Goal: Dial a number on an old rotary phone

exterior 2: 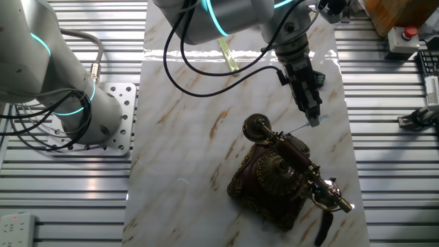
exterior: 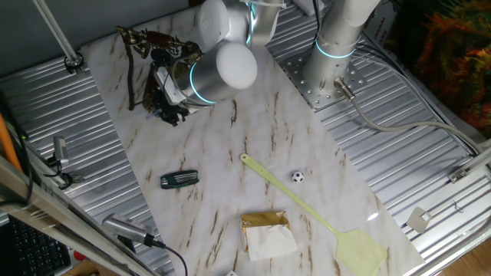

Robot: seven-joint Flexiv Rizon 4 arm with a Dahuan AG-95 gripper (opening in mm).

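Nearest the lens, lower centre: old rotary phone [exterior 2: 285, 175] on the marble sheet [exterior 2: 185, 123], near its right edge. Gripper [exterior 2: 314, 118] hangs just above the handset [exterior 2: 295, 154]; jaws nearly shut. Open slab lies left.

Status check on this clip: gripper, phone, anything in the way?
Gripper above the marble mat beside the rotary phone, not on the dial; jaws nearly shut. Handset on its cradle. Only a thin wire or thread seen between gripper and phone.
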